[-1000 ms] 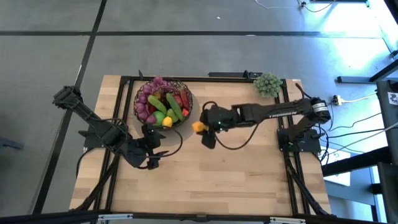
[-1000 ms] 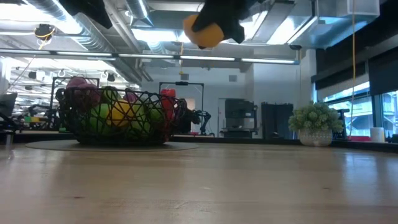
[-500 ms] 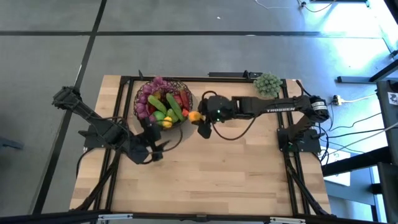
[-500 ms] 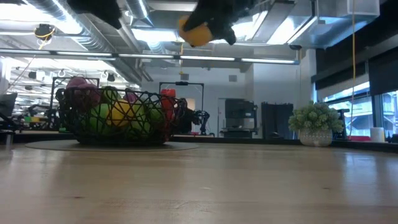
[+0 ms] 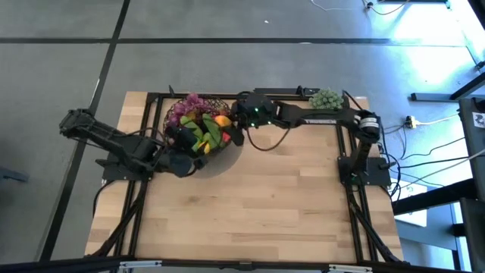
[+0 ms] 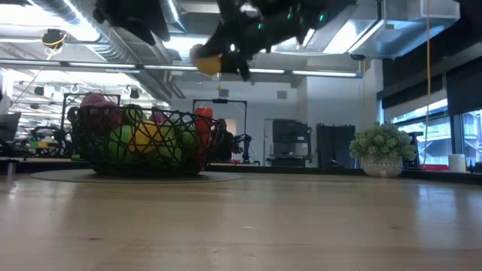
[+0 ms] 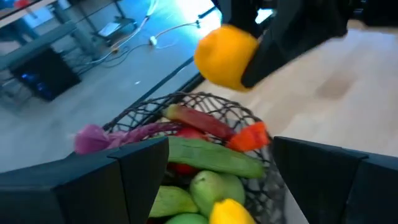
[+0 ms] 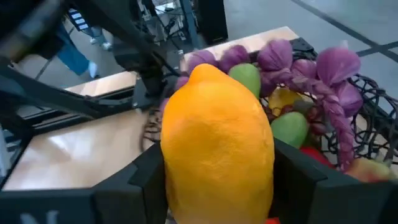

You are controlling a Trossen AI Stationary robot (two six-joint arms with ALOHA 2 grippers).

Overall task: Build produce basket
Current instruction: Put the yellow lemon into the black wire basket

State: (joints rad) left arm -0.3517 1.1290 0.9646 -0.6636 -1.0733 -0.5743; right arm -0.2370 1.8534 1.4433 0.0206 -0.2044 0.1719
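Two grippers over the basket [image 5: 198, 125]. Right gripper [image 5: 225, 121] above its right rim, clamped on a lemon [image 5: 222, 120], held clear above the pile as seen in the low view [image 6: 206, 59]. Smooth, egg-shaped, orange-yellow lemon [image 8: 217, 146] pinched between dark flat fingers [image 8: 134, 186]. Directly below: purple bulbs [image 8: 323, 71], green apples [image 8: 289, 127], a yellow piece, red bits, all inside dark open wire mesh. Left gripper [image 5: 188, 144] at the near rim, just across from the right one, jaws spread wide, nothing between them. Ahead of its fingers [image 7: 134, 171]: a long green cucumber [image 7: 214, 157], a red pepper [image 7: 249, 137], green apples, another yellow lemon [image 7: 230, 211]. Held lemon [image 7: 225, 56] hanging above that heap, right arm's dark finger beside it. Pale-green bushy clump [image 5: 325, 99] just behind the right arm, at the far table edge. Pale wooden table [image 5: 258, 205], grained planks, black frame.
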